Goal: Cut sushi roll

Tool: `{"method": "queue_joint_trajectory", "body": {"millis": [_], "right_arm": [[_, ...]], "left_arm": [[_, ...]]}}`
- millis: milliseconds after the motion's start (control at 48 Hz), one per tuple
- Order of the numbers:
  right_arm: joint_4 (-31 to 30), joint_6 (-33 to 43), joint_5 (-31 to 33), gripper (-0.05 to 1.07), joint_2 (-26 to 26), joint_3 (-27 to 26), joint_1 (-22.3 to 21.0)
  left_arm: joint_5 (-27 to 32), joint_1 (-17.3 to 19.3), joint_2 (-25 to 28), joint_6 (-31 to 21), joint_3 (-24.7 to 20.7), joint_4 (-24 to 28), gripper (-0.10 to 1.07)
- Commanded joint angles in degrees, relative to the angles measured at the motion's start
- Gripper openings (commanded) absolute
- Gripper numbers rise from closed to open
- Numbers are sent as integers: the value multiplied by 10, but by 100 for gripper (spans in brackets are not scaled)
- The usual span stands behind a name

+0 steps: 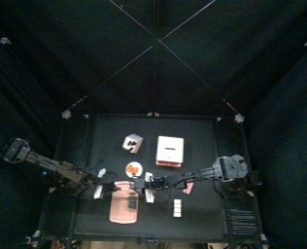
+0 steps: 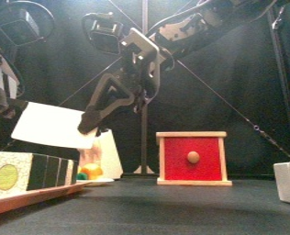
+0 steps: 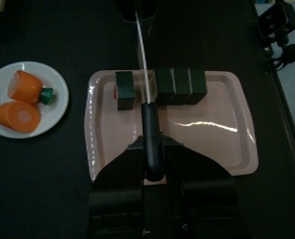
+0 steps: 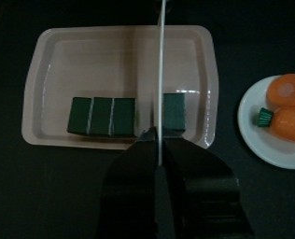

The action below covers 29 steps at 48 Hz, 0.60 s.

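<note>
The cutting step is under way: the right gripper (image 4: 161, 159), clamped on a knife (image 4: 161, 70), holds its blade in the air above the sushi roll (image 4: 106, 116) on the pink board (image 4: 63, 56), so the next move probably calls for lowering it onto the roll, while whether the left gripper (image 3: 147, 187) holds anything I cannot tell.

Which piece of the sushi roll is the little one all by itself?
The single dark green piece on the far side of the knife blade from the longer, scored sushi roll. A gap separates them on the pink board.

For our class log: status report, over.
Right gripper shut on knife, blade clear above sushi roll. Left gripper part open over pink board. Nothing blocking.
</note>
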Motion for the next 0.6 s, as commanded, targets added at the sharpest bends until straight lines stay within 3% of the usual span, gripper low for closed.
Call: {"method": "queue_joint_trajectory", "body": {"millis": [0, 188, 375, 438, 583], "right_arm": [[0, -2, 0, 37, -27, -4, 12], [1, -2, 0, 37, -27, -3, 31], [12, 1, -3, 37, -27, 1, 43], [20, 1, 2, 37, -28, 1, 46], [31, 1, 6, 37, -45, -2, 47]], "left_arm": [[-10, -12, 4, -2, -8, -3, 42], [-13, -59, 31, -3, -19, -23, 41], [3, -77, 74, -3, -43, -47, 41], [28, -85, 84, -3, -60, -53, 41], [157, -110, 93, -4, -127, -49, 41]]}}
